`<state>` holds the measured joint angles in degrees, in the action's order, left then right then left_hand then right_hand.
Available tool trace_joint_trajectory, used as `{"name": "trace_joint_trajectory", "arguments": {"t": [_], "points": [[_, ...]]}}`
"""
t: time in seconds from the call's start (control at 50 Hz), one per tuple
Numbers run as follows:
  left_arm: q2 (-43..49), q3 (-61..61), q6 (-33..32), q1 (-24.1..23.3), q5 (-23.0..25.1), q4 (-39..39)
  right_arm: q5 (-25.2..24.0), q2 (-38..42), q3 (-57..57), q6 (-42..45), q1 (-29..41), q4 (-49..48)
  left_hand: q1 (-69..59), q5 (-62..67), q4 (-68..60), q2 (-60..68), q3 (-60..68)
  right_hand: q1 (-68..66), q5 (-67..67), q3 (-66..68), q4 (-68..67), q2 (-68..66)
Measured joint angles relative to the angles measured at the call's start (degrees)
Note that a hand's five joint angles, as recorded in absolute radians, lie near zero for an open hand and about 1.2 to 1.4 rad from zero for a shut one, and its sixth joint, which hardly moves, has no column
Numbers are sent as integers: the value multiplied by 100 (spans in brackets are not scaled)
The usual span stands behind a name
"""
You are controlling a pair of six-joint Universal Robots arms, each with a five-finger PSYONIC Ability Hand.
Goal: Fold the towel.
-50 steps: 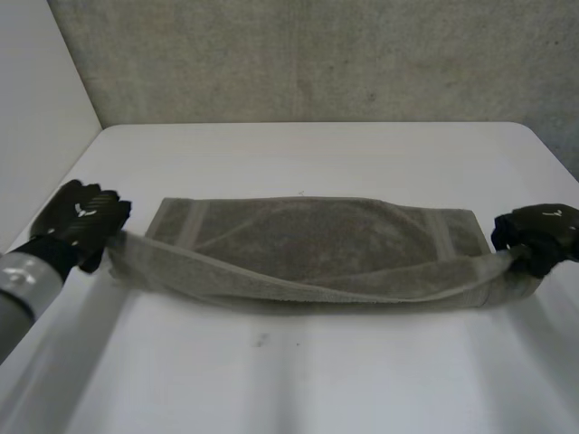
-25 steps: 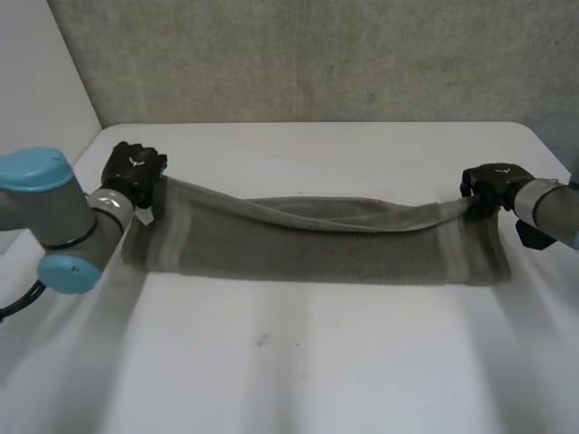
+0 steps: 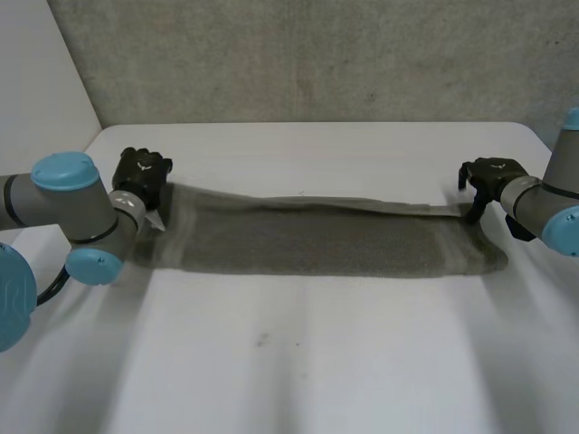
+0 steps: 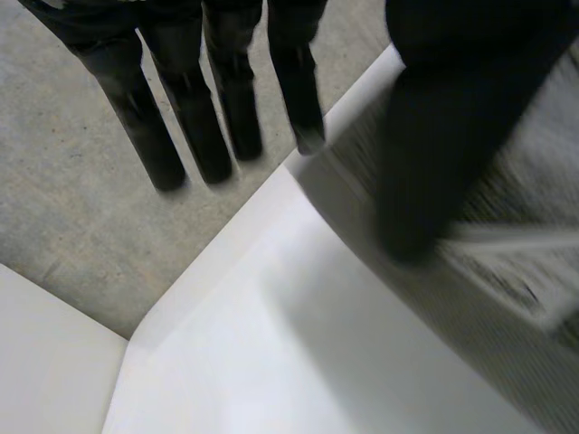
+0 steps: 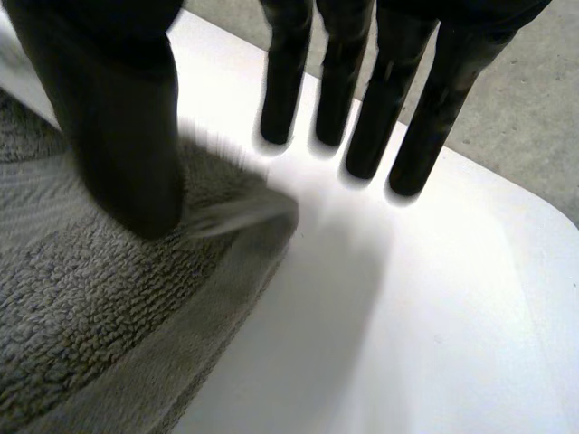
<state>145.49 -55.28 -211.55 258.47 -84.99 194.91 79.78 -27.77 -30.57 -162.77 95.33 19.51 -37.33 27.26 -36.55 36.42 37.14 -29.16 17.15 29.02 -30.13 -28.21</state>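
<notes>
The grey-brown towel (image 3: 317, 240) lies across the white table (image 3: 298, 362) as a long band, folded in half lengthwise, its upper layer's edge along the far side. My left hand (image 3: 142, 176) hovers at the towel's far left corner and my right hand (image 3: 488, 176) at its far right corner. In the left wrist view the fingers (image 4: 181, 108) are straight and spread away from the thumb, which hangs over the towel (image 4: 507, 244) corner without pinching it. In the right wrist view the fingers (image 5: 362, 90) point straight past the towel (image 5: 90, 298); the thumb hangs over its corner. Both hands are open.
A concrete wall (image 3: 317, 54) rises behind the table's far edge, close beyond both hands. A white panel (image 3: 36, 108) stands at the left. Bare tabletop stretches in front of the towel.
Both hands carried the towel's near edge up and over to the far edge. Their fingers then opened and let the corners go, and the top layer is still settling.
</notes>
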Motion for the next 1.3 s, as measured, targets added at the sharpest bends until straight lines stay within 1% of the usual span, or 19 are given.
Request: {"name": "trace_joint_trajectory", "arguments": {"t": [0.02,0.04,0.06,0.1,0.22,0.36,0.5,0.62,0.64,0.72,0.82,0.92,0.98,1.12,1.18,1.2,1.22,1.26,1.3], "points": [[-4,-3,0,-22,-11,-15,0,4,16,1,13,13,819,-902,845,-998,-981,816,-830,-832,851,803],[-16,-8,0,-48,-20,-29,1,2,38,1,35,26,1876,-1982,1901,-1993,-1914,1259,-1308,-1321,1367,1224],[-27,-13,1,-66,-26,-39,0,-3,50,1,49,33,2304,-2211,2208,-2201,-2280,1365,-1387,-1436,1486,1328],[-83,-32,8,-114,-38,-62,-1,-53,98,-6,103,53,2534,-2448,2489,-2479,-2547,1523,-1392,-1521,1537,1395],[-332,-91,32,-167,-58,-86,-7,-374,134,-35,181,67,2721,-2551,2667,-2662,-2732,1572,-1392,-1522,1537,1395],[-857,-350,52,-164,-244,-94,-34,-1113,-223,-47,181,37,2735,-2563,2697,-2690,-2761,1573,-1392,-1522,1537,1395],[-1591,-1107,207,-153,-390,-81,-91,-2100,-1580,74,160,-307,2748,-2574,2701,-2692,-2761,1573,-1392,-1521,1537,1395],[-2264,-1997,611,-149,-378,-55,-128,-2913,-3212,392,155,-1048,2748,-2574,2702,-2694,-2761,1539,-1368,-1501,1530,1381],[-2423,-2212,737,-149,-371,-50,-130,-3079,-3625,514,156,-1274,2748,-2574,2702,-2694,-2762,1473,-1310,-1472,1522,1375],[-2875,-2817,1138,-151,-352,-32,-116,-3509,-4880,905,159,-1961,2748,-2574,2702,-2694,-2762,976,-688,-952,1073,905],[-3270,-3370,1576,-149,-341,5,-98,-3704,-5836,1160,162,-2420,2748,-2575,2702,-2694,-2762,802,-462,-806,880,851],[-3461,-3706,1876,-160,-336,109,-92,-3658,-6269,1226,162,-2651,2749,-2575,2702,-2694,-2762,795,-437,-806,871,851],[-3510,-3800,1944,-167,-336,160,-85,-3578,-6388,1268,162,-2801,2749,-2575,2702,-2695,-2762,757,-402,-785,859,828],[-3568,-3936,1983,-174,-342,243,-54,-3214,-6487,1557,151,-3281,2748,-2575,2702,-2695,-2762,-408,638,442,-289,-522],[-3568,-3962,1975,-179,-343,251,-44,-2988,-6418,1749,91,-3418,2748,-2575,2702,-2695,-2762,-2669,2816,2597,-2483,-2742],[-3568,-3966,1974,-180,-343,252,-43,-2964,-6403,1770,79,-3429,2748,-2575,2702,-2695,-2762,-2970,3103,2939,-2849,-3099],[-3566,-3975,1972,-179,-343,258,-38,-2899,-6361,1821,38,-3450,2748,-2575,2702,-2695,-2762,-3779,4016,3734,-3677,-3929],[-3565,-3986,1970,-179,-343,270,-27,-2834,-6291,1880,-32,-3476,2748,-2575,2702,-2695,-2762,-4529,4826,4570,-4500,-4682],[-3566,-3998,1967,-178,-344,287,0,-2799,-6233,1919,-121,-3503,2748,-2575,2702,-2695,-2762,-4565,4921,4722,-4659,-4711]]}}
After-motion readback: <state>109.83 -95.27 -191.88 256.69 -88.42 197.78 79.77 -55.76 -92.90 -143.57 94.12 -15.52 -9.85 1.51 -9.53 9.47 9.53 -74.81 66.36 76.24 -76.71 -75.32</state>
